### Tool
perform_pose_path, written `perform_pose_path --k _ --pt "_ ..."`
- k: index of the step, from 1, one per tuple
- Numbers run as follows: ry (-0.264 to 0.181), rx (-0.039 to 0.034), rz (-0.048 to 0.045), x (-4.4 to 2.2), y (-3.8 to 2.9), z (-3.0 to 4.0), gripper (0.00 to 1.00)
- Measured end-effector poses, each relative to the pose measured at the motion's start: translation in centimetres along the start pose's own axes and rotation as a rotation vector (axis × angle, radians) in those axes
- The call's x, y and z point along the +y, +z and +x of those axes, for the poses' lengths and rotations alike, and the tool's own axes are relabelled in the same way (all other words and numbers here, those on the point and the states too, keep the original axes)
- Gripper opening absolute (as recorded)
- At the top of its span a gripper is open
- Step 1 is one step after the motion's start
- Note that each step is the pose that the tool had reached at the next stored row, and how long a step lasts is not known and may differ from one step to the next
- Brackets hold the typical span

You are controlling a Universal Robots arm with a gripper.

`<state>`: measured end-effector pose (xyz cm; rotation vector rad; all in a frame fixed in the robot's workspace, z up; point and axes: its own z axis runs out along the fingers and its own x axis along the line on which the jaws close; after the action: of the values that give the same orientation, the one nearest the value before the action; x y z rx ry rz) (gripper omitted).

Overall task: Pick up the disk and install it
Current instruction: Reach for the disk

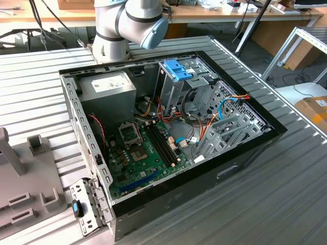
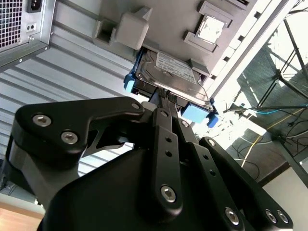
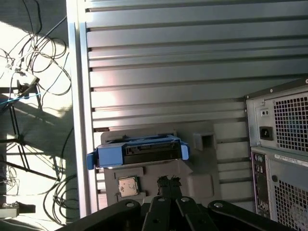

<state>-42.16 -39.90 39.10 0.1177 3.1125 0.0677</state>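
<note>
Arm [image 1: 120, 28]: silver-grey rounded joints, light-blue end cap [image 1: 155, 31]. Gripper [image 2: 162, 98]: matte black, angular linked bars, silver socket-head screws [image 2: 42, 120].

Disk [image 2: 169, 79] label [image 2: 176, 65]: print seemingly illegible; nothing readable.

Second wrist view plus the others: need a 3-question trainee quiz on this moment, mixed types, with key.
1. True or false: the disk already sits inside the computer case.
2. The bracket framing the disk is: A red, B light blue, C yellow.
3. In both wrist views, which object is the end effector nearest to?

Key
1. False: it rests on the grey fixture, outside the case.
2. B.
3. The disk.
</note>
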Motion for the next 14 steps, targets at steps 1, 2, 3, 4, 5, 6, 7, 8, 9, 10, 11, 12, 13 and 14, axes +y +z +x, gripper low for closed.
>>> perform_pose_path --k 1,2,3,4,5,6,7,8,9,10,11,12,13,14 --pt "0.000 0.0001 0.0000 0.00 -0.01 0.01 0.11" --pt "0.000 0.0001 0.0001 0.01 -0.01 0.02 0.11" --pt "0.000 0.0001 0.0000 0.00 0.00 0.02 0.11" --pt "0.000 0.0012 0.0000 0.01 0.00 0.01 0.11" --pt "0.000 0.0059 0.0005 0.01 0.00 -0.07 0.11" --pt "0.001 0.0177 0.0013 0.02 0.01 -0.22 0.11" --pt "0.002 0.0324 0.0025 0.03 0.03 -0.40 0.11" --pt "0.002 0.0441 0.0034 0.04 0.04 -0.53 0.11" --pt "0.002 0.0550 0.0043 0.05 0.05 -0.63 0.11" --pt "0.003 0.0554 0.0043 0.05 0.04 -0.63 0.11" --pt "0.003 0.0556 0.0043 0.05 0.05 -0.63 0.11" --pt "0.003 0.0557 0.0043 0.05 0.04 -0.64 0.11" --pt "0.003 0.0557 0.0043 0.02 0.05 -0.28 0.11" --pt "0.003 0.0558 0.0044 -0.02 0.03 0.25 0.11"
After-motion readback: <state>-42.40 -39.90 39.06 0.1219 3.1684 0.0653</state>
